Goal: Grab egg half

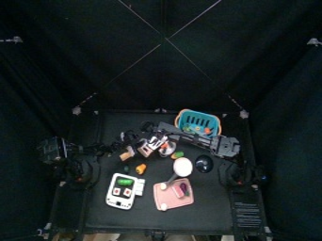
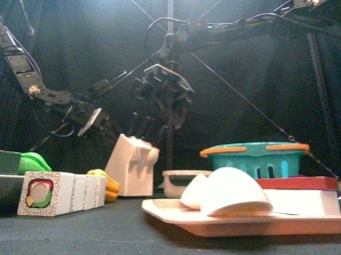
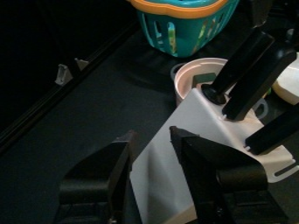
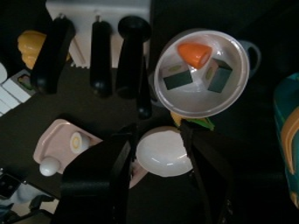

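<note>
— Looking at the egg half [image 4: 163, 150], where do we find it?
— On the pink board, at its far left corner.
— And our right claw [image 4: 160, 143]?
— It hangs above the white pan with its jaws spread. We see the pan between them, ungripped.
— Our left claw [image 3: 152, 137]?
— Wide open too, at the white knife block [image 3: 198, 122], holding nothing.
— What lies around?
— A bowl [image 4: 239, 52] by the block, a teal basket [image 1: 199, 120] at the back and a white gadget [image 1: 123, 191] at the front. Black curtains [image 1: 63, 66] pen us in on every side.
</note>
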{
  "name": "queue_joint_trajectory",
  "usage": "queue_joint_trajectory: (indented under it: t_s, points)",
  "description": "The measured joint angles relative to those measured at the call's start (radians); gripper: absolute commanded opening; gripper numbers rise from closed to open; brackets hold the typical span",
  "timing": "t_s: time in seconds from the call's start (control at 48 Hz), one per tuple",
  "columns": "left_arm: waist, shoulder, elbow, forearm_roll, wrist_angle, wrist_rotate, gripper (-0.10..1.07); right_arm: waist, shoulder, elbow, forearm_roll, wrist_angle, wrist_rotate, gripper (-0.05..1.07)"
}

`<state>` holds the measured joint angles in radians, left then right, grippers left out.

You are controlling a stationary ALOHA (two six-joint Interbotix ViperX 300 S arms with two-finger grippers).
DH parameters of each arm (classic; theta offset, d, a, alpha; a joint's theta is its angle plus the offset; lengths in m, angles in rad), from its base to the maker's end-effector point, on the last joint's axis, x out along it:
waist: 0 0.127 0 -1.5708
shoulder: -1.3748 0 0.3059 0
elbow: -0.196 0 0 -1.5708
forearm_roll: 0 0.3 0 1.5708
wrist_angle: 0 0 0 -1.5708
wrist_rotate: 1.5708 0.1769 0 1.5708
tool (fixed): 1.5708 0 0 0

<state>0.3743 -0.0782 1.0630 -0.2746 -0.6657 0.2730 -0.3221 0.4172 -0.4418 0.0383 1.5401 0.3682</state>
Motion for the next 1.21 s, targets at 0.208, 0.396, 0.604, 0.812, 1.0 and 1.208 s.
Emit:
queue_joint_trajectory:
  t_s: [0.208, 0.396, 0.604, 0.812, 1.0, 1.208]
  points:
    - [-0.003, -0.04, 0.015, 0.008, 0.0, 0.003, 0.78, 0.032, -0.074, 0.078, -0.015, -0.025, 0.012, 0.8]
    - [-0.006, -0.124, 0.057, 0.034, -0.002, 0.003, 0.78, 0.114, -0.137, 0.173, -0.049, -0.089, 0.018, 0.8]
    - [-0.018, -0.273, 0.132, 0.066, -0.005, 0.005, 0.78, 0.238, -0.213, 0.295, -0.08, -0.189, 0.091, 0.8]
    - [-0.051, -0.416, 0.199, 0.147, -0.002, 0.003, 0.78, 0.322, -0.264, 0.408, -0.124, -0.314, 0.161, 0.8]
    - [-0.104, -0.545, 0.256, 0.198, 0.025, 0.005, 0.78, 0.417, -0.308, 0.515, -0.225, -0.528, 0.262, 0.8]
    - [-0.169, -0.612, 0.268, 0.222, 0.101, 0.005, 0.78, 0.491, -0.313, 0.598, -0.311, -0.669, 0.333, 0.8]
